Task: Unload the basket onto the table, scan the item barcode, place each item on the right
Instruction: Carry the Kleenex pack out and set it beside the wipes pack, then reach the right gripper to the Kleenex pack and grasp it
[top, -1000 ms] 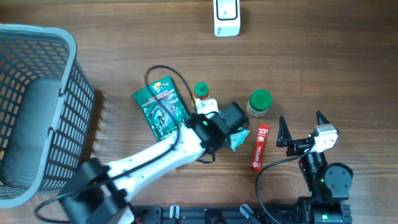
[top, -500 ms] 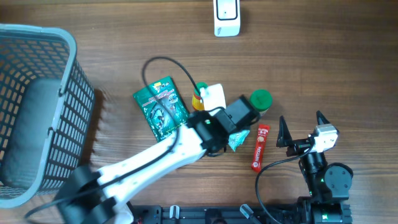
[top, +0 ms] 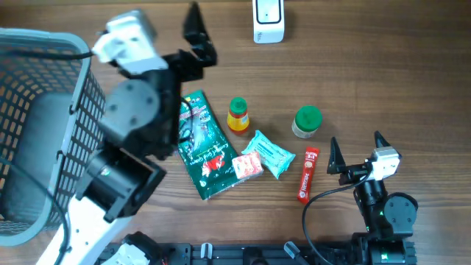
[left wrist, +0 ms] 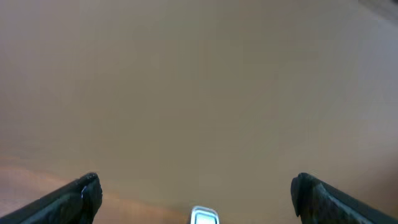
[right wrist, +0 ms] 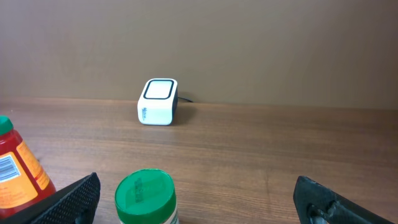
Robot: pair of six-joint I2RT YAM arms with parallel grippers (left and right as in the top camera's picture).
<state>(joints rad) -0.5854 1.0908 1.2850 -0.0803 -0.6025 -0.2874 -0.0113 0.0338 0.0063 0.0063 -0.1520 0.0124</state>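
The white barcode scanner [top: 268,19] stands at the table's back edge; it also shows in the right wrist view as the scanner [right wrist: 158,101]. Items lie mid-table: a green packet [top: 202,147], an orange bottle [top: 238,115], a teal packet [top: 269,154], a small white-and-red packet [top: 247,165], a green-lidded jar [top: 307,121] and a red stick pack [top: 307,174]. My left gripper [top: 197,33] is raised high at the back left, open and empty, its fingertips [left wrist: 84,194] spread wide. My right gripper [top: 357,156] rests open at the front right, to the right of the jar [right wrist: 146,198].
A grey mesh basket [top: 81,125] fills the left side, under and beside the raised left arm. The orange bottle [right wrist: 15,171] stands at the left edge of the right wrist view. A plain wall fills most of the left wrist view.
The left arm has lifted out from among the items, up and to the back left, and its gripper has opened. The green packet and the small packets have not moved.
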